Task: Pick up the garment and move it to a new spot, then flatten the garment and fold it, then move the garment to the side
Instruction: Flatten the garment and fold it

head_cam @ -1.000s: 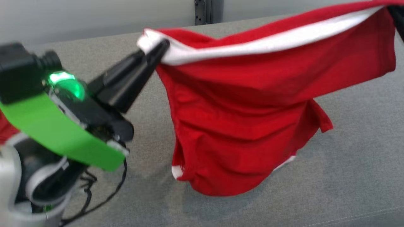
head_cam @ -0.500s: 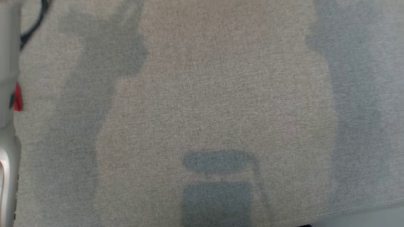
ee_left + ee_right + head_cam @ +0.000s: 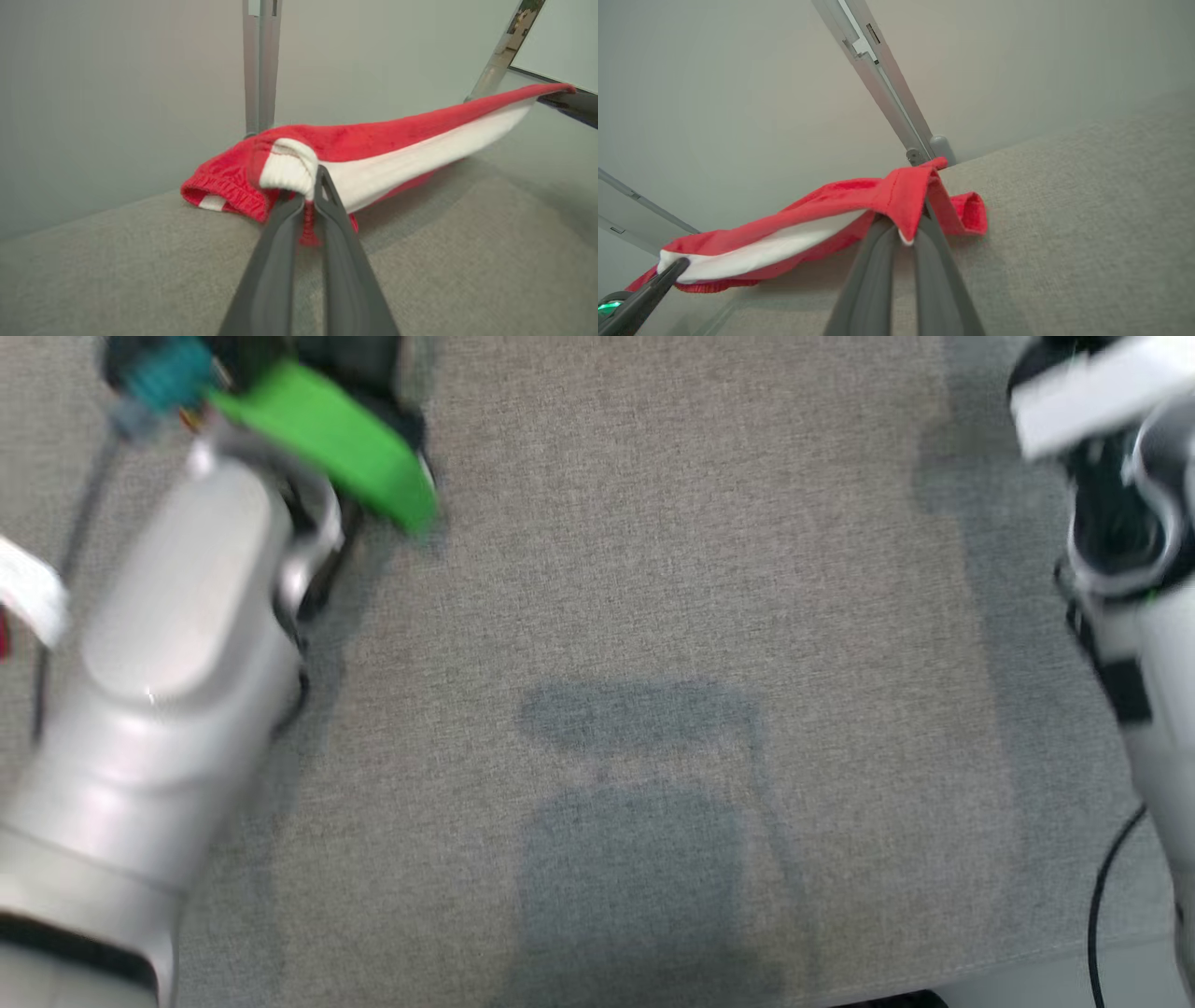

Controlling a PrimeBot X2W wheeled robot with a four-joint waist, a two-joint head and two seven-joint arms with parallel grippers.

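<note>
Left forearm (image 3: pixel 177 663) is a rounded pale-silver shell with a bright green band (image 3: pixel 327 439) at the wrist, right forearm (image 3: pixel 1158 653) same silver with a white band (image 3: pixel 1092 392), black joint seams, thin black cable (image 3: pixel 1103 887) alongside; fingers (image 3: pixel 275 270) long, matte dark grey, tapering.

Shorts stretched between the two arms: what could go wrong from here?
1. The left tool and right tool each pinch just a small edge of the shorts; a tug might pull them free.
2. The shorts sag between them, with a bunched end on the grey surface, so they may land creased.
3. A metal post stands just behind; cloth could snag.
</note>
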